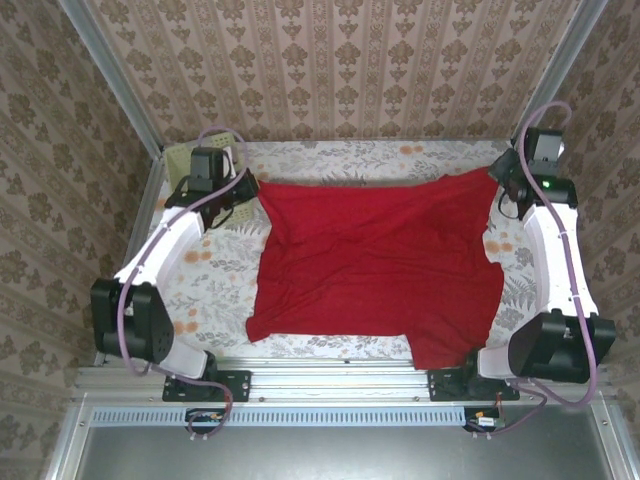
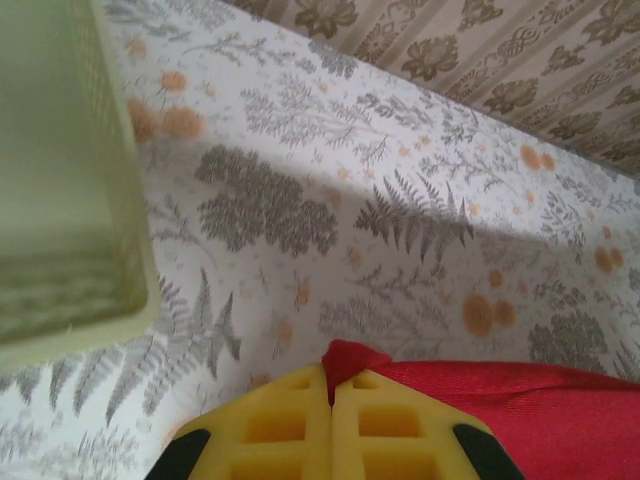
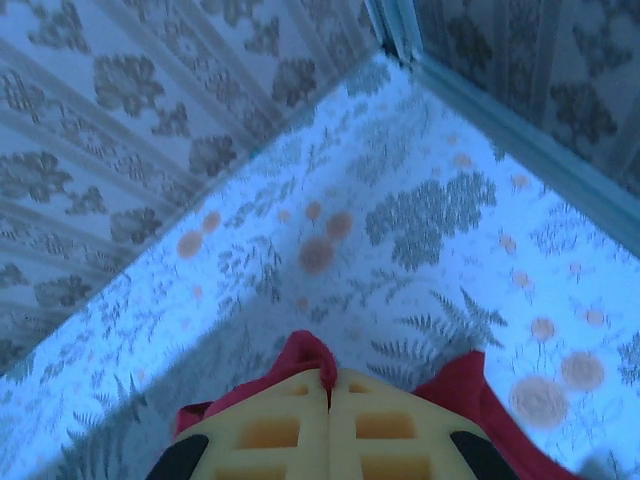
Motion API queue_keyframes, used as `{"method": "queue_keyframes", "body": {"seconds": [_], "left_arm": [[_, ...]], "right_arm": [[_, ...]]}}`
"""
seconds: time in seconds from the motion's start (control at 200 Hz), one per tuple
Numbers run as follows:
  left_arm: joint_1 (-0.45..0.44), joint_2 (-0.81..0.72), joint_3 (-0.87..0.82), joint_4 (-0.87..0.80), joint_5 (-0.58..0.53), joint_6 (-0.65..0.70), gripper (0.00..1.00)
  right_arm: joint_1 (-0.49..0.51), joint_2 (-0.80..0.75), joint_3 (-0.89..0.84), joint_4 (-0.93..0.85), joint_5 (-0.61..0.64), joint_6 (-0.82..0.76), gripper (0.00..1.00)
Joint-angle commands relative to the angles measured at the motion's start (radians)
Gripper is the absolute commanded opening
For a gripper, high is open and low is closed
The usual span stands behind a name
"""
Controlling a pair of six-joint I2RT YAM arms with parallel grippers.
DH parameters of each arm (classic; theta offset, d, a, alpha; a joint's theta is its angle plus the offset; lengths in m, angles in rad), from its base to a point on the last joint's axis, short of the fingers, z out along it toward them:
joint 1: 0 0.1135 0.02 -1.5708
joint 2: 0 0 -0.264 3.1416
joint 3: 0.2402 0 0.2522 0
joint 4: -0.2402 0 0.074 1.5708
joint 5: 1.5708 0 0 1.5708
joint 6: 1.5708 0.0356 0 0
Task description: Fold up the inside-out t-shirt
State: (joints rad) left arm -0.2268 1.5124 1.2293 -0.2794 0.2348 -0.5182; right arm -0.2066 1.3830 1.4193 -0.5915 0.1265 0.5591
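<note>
Upper left, near the pale yellow-green perforated plastic basket [image 2: 60, 200], the left gripper [image 2: 330, 385] is clamped on a corner of the soft plain red cloth t-shirt [image 1: 380, 260], which lies spread flat mid-frame. Upper right, the right gripper [image 3: 328, 385] clamps another corner. Folding seems unstarted.

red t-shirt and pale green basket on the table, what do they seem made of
The wrinkly red short-sleeved t-shirt looks like soft matte cloth: it creases and drapes limply. The pale yellow-green perforated basket is probably moulded plastic: stiff straight walls, a regular grid of holes, smooth rim.
</note>
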Motion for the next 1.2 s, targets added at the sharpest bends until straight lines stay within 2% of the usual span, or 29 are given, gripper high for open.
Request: {"method": "queue_keyframes", "body": {"seconds": [0.0,0.205,0.295,0.4,0.56,0.67,0.78,0.965,1.195], "left_arm": [[0.019,0.078,0.080,0.008,0.033,0.053,0.00],[0.052,0.213,0.217,0.056,0.135,0.072,0.00],[0.051,0.303,0.341,-0.016,0.150,0.100,0.00],[0.049,0.423,0.512,-0.176,0.096,0.127,0.00],[0.041,0.611,0.701,-0.354,0.058,0.142,0.13],[0.018,0.692,0.776,-0.425,-0.039,0.163,0.36],[-0.004,0.698,0.777,-0.406,-0.119,0.173,0.49],[-0.061,0.760,0.840,-0.419,-0.158,0.219,0.56],[-0.088,0.890,0.938,-0.404,-0.174,0.220,0.56]], "right_arm": [[0.000,0.052,0.073,-0.018,0.086,-0.044,0.00],[0.006,0.116,0.112,0.089,0.040,-0.085,0.00],[0.013,0.142,0.110,0.135,0.034,-0.108,0.00],[0.022,0.174,0.107,0.174,0.044,-0.127,0.00],[0.037,0.228,0.112,0.202,0.059,-0.144,0.00],[0.049,0.257,0.113,0.217,0.051,-0.158,0.00],[0.062,0.275,0.121,0.225,0.052,-0.174,0.00],[0.070,0.295,0.139,0.215,0.050,-0.182,0.00],[0.078,0.294,0.128,0.220,0.046,-0.184,0.00]]}}
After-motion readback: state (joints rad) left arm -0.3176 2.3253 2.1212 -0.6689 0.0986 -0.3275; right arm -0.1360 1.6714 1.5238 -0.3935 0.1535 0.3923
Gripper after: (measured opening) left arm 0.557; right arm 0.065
